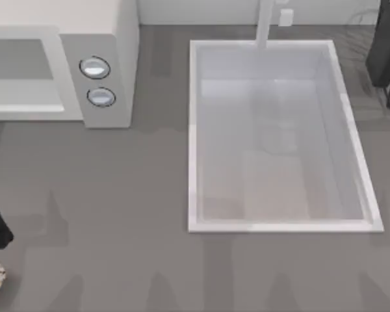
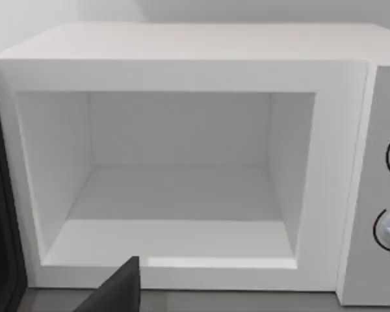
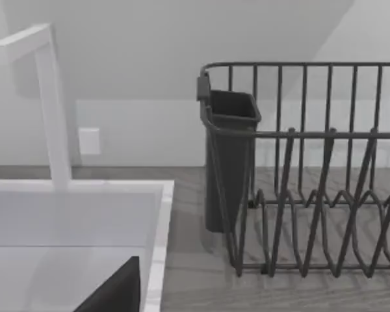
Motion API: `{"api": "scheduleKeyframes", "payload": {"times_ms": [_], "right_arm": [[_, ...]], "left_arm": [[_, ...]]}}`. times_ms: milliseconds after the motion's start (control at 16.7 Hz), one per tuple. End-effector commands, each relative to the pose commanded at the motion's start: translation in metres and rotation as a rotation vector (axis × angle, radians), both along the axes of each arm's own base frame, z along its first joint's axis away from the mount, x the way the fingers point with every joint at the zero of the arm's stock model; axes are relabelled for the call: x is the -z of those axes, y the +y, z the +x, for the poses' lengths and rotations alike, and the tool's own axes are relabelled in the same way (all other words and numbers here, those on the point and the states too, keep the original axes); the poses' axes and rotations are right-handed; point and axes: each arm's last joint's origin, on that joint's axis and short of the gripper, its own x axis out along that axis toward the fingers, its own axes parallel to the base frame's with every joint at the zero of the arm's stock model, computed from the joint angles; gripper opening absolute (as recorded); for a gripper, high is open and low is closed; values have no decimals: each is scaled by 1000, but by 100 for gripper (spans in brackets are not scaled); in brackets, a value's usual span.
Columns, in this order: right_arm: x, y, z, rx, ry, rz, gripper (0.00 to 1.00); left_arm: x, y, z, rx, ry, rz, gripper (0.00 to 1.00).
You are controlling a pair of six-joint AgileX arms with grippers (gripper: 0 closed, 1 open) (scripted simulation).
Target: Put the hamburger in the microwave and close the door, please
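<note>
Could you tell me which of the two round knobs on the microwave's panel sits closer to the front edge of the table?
The lower knob in the top view, on the microwave. The other knob sits behind it, nearer the back wall.

The top view looked down at a slant on the worktop (image 1: 117,195). The left wrist view faced the microwave (image 2: 182,58) cavity closely, and the right wrist view looked across the sink (image 3: 71,214) at a dish rack (image 3: 312,195).
</note>
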Motion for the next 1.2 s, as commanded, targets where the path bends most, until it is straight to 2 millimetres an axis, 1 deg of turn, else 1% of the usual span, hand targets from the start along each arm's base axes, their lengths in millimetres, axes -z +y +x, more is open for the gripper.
{"api": "scheduleKeyframes", "payload": {"times_ms": [120, 240, 420, 540, 720, 1020, 1200], "right_arm": [[0, 0, 0, 0, 0, 0, 100], [0, 0, 0, 0, 0, 0, 100], [0, 0, 0, 0, 0, 0, 100], [0, 0, 0, 0, 0, 0, 100], [0, 0, 0, 0, 0, 0, 100], [0, 0, 0, 0, 0, 0, 100], [0, 0, 0, 0, 0, 0, 100]], "left_arm": [[0, 0, 0, 0, 1, 1, 100], [-5, 0, 0, -3, 35, 21, 100], [-17, 2, 4, -9, 182, 72, 100], [-23, 3, 10, -7, 344, 106, 100], [-25, 6, 27, 14, 642, 152, 100], [-16, 12, 63, 95, 1141, 203, 100], [-12, 16, 83, 157, 1366, 221, 100]]}}
